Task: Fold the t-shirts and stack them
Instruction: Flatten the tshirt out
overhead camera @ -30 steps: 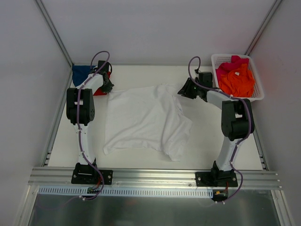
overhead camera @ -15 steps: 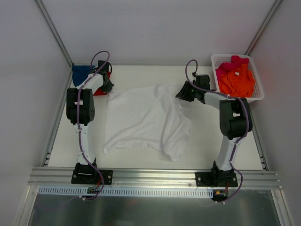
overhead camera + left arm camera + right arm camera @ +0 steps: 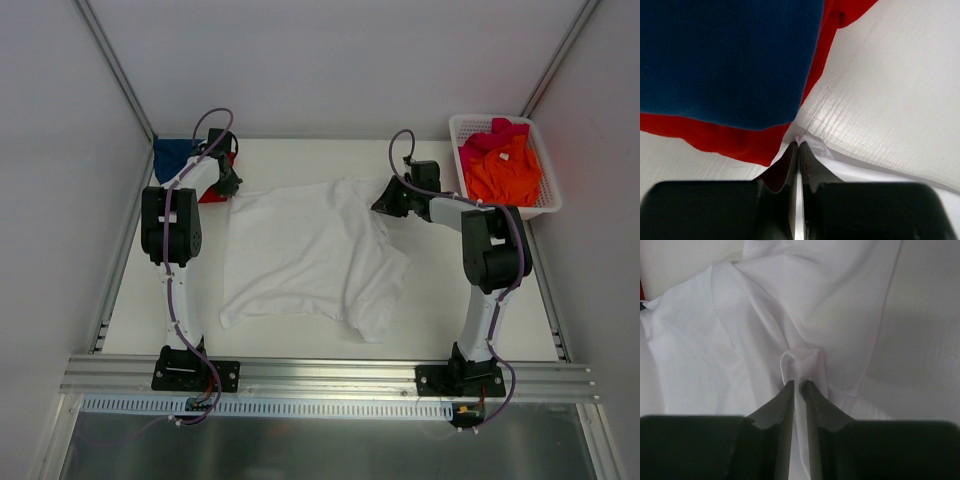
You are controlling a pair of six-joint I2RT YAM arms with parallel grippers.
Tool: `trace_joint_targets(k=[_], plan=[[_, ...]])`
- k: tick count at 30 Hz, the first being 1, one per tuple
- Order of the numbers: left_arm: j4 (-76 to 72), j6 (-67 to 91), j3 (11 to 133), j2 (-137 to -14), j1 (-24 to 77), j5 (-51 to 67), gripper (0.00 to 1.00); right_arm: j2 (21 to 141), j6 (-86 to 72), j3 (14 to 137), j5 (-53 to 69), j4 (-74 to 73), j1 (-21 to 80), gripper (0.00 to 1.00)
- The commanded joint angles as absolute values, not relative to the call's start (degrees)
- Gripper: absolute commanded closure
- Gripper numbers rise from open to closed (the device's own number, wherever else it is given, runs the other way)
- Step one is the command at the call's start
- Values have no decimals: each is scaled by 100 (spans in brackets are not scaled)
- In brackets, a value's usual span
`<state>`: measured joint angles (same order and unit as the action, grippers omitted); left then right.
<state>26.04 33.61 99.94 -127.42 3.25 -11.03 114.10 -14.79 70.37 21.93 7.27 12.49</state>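
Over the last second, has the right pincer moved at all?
Yes. In the top view the right pincer has slid left, away from the white lattice basket, onto the white t-shirt at its far edge, where it pinches a fold.

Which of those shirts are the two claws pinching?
The white t-shirt, the only one spread out in the middle; the blue shirt and red shirt lie far left, orange shirt and pink shirt in the basket.

blue t-shirt (image 3: 725,55) over red t-shirt (image 3: 720,142), end effector (image 3: 799,145) pinching white t-shirt (image 3: 816,149)

left claw (image 3: 799,145): clamped tight; right claw (image 3: 799,383): narrowly pinched; both low, reaching forward
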Motion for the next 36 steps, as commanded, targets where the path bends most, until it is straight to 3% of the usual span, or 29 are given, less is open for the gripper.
trace_joint_targets(k=[1, 5, 36], plan=[[2672, 3270, 10195, -12762, 237, -1099, 100, 11408, -1538, 6970, 2312, 984, 1292, 84], [2672, 3270, 10195, -12762, 229, -1090, 100, 11216, -1521, 6873, 2198, 993, 1292, 100], [2681, 3278, 10195, -12771, 185, -1002, 100, 8412, -1318, 4870, 35, 370, 440, 100]])
